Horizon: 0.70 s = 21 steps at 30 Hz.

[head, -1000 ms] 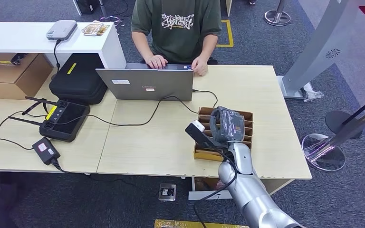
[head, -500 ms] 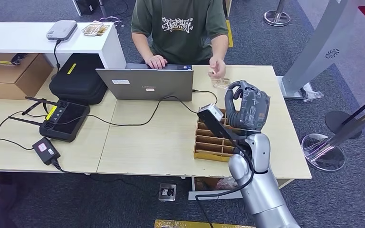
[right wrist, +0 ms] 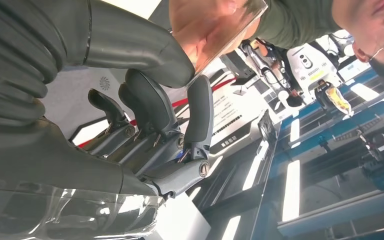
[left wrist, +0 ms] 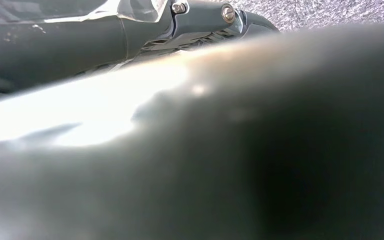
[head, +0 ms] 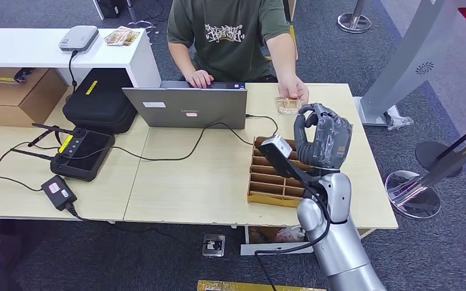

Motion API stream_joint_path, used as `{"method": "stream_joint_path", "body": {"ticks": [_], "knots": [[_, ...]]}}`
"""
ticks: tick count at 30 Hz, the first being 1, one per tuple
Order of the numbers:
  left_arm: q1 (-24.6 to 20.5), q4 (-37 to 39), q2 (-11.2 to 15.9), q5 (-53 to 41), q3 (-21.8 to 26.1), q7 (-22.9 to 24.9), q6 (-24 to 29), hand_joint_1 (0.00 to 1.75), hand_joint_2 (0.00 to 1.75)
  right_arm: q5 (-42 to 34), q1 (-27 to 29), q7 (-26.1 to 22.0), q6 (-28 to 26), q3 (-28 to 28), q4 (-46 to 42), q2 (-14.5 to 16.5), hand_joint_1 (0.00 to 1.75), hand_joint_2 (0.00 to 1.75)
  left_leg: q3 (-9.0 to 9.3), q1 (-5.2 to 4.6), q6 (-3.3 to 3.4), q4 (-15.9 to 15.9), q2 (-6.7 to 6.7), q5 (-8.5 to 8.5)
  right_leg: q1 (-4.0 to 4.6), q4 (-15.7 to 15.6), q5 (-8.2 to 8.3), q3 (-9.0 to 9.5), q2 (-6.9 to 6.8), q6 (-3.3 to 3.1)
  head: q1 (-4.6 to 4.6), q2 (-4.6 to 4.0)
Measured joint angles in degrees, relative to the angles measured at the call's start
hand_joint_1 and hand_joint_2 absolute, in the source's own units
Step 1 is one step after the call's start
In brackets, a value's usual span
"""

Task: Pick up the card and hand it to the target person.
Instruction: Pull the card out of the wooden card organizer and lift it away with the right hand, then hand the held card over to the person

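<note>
Head view shows the robot's right hand raised over the far right part of a desk, just past a cardboard tray of slots. A seated person behind a laptop reaches one hand out to the card, which sits between that hand and the robot's fingertips.

Right wrist view shows the card as a clear sheet, pinched at its edge between the robot's thick thumb and a dark finger. The person's fingers lie against its other face. The remaining robot fingers curl loosely behind, touching nothing.

The step in hand looks like the handover itself. To do it well, the robot should likely hold the arm steady, keep the pinch light, and release only once the person clearly grips the card, so that it neither drops nor gets tugged.

The left hand's state cannot be told; its wrist view is a dark blur.
</note>
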Motion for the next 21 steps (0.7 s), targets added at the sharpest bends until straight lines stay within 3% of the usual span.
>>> {"method": "stream_joint_path", "body": {"ticks": [1, 5, 21], "knots": [[0.0, 0.0, 0.0, 0.0, 0.0, 0.0, 0.0, 0.0, 0.0, 0.0, 0.1, 0.0, 0.0, 0.0, 0.0, 0.0, 1.61, 1.75, 0.0, 0.0, 0.0, 0.0, 0.0, 0.0, 0.0, 0.0, 0.0, 0.0, 0.0, 0.0, 0.0, 0.0], [0.0, 0.0, 0.0, -0.1, 0.0, 0.0, -0.3, 0.0, 0.0, 0.1, 0.3, 0.6, 0.3, 0.0, 0.0, 0.0, 0.03, 1.75, 0.0, -0.01, 0.0, 0.0, 0.0, 0.0, -0.01, 0.0, 0.0, 0.0, -0.01, 0.0, 0.01, 0.0], [0.0, 0.0, -0.1, 0.1, 0.0, -0.1, 0.5, 0.0, 0.0, -2.3, 2.4, 0.2, 3.3, 0.9, -1.8, 0.0, 0.0, 1.75, 0.0, 0.0, 0.0, 0.0, 0.0, 0.0, 0.0, 0.0, 0.0, 0.0, -0.01, 0.01, 0.0, 0.0]]}}
